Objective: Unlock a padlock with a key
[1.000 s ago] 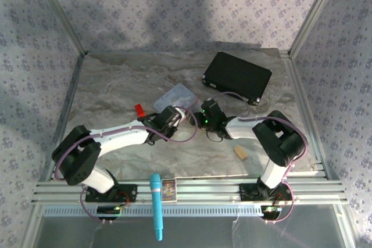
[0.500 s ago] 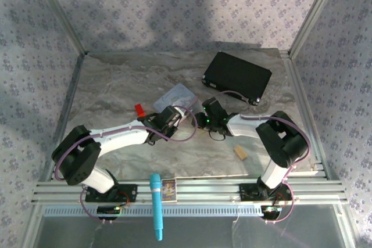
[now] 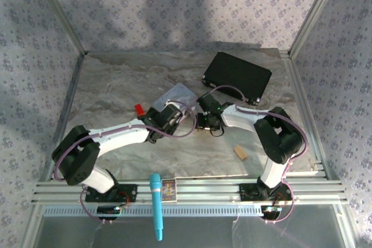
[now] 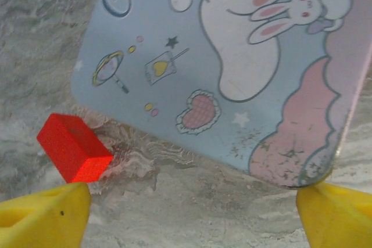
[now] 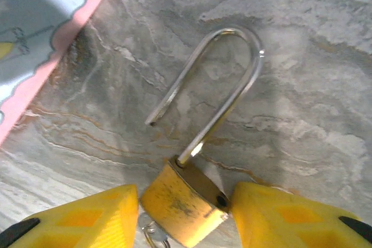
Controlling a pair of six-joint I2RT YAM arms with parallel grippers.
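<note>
Marbled worktop (image 3: 116, 79): my 2 claws have drawn apart since 1 second ago; left claw (image 4: 190, 213) gapes empty, right claw (image 5: 183, 204) straddles the padlock (image 5: 185, 193), grip unclear.

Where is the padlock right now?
Right wrist view: the padlock lies on the marble table between the right hand's yellow fingers, shackle open, near the pale blue tin.

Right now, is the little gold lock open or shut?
Open. The lock has one end of its metal loop sticking out free, not tucked in.
</note>
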